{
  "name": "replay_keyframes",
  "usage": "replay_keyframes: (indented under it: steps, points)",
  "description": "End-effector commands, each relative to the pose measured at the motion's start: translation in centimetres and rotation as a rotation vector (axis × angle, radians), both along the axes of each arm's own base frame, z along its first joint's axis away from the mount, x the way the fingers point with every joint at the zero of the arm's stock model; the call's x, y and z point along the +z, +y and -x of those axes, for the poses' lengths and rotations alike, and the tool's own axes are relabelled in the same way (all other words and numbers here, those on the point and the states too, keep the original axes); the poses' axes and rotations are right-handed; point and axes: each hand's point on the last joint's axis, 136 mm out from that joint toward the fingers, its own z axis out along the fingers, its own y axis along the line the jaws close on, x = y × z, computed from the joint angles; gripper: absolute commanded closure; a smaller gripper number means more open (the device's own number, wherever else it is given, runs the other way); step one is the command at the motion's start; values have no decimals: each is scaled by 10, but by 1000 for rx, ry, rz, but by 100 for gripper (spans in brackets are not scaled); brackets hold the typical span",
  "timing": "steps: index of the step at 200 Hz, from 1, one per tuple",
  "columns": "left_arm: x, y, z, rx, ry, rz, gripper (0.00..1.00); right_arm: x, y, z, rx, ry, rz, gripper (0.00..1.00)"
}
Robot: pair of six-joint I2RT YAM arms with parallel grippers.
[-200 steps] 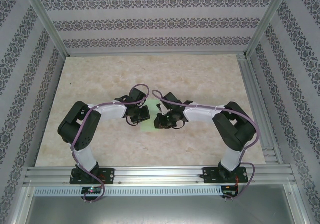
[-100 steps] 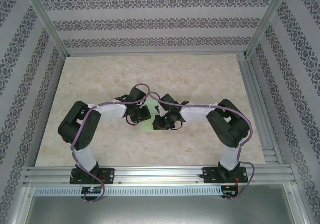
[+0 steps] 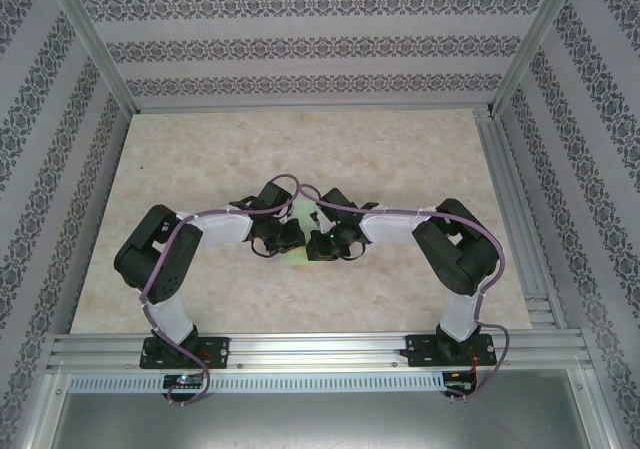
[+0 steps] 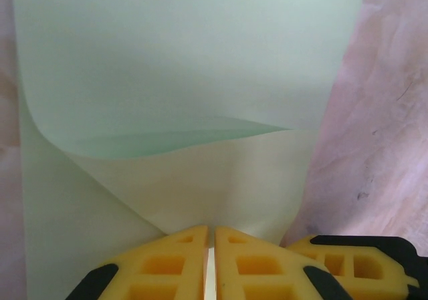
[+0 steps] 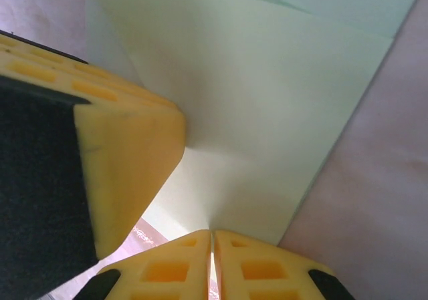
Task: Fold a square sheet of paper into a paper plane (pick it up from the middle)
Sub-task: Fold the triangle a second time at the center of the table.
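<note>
A marbled table (image 3: pixel 200 149) is seen from above, with the left arm (image 3: pixel 215 221) and the right arm (image 3: pixel 400 224) bent inward so that their wrists almost meet over its middle. The square sheet of paper (image 4: pixel 187 66) is found there, between and under the two wrists. Its near part is raised off the surface and bowed into a soft curl rather than a sharp crease.

The left gripper (image 4: pixel 210 238) is pressed together on the gathered part of the sheet. The right gripper (image 5: pixel 212 238) is pinched onto it just beside, and a left pad (image 5: pixel 130 146) can be seen at its side. From each pinch the sheet spreads out ahead of the fingertips. Neither arm is judged the nearer. The centre fold is judged to depend on both pinches being kept level along that line.
</note>
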Motion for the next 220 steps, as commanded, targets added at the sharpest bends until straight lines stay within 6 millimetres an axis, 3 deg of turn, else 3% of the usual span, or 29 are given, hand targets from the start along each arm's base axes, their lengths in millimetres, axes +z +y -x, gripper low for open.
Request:
replay_keyframes:
  steps: [1, 45, 91, 154, 220]
  points:
    - [-9, -5, 3, 2, 16, 12, 88, -29, -23, 14, -10, 63, 125, 88]
    - [-19, 27, -13, 49, 4, -42, 88, -39, -38, 27, 35, 81, 209, 88]
    - [-23, 42, -35, 79, -8, -36, 87, -47, -46, 34, 53, 103, 263, 88]
    - [-10, 57, -72, 122, -66, 3, 87, -53, -51, 38, 61, 117, 297, 88]
    - [-14, 84, -90, 156, -82, -47, 87, -54, -52, 39, 61, 113, 303, 88]
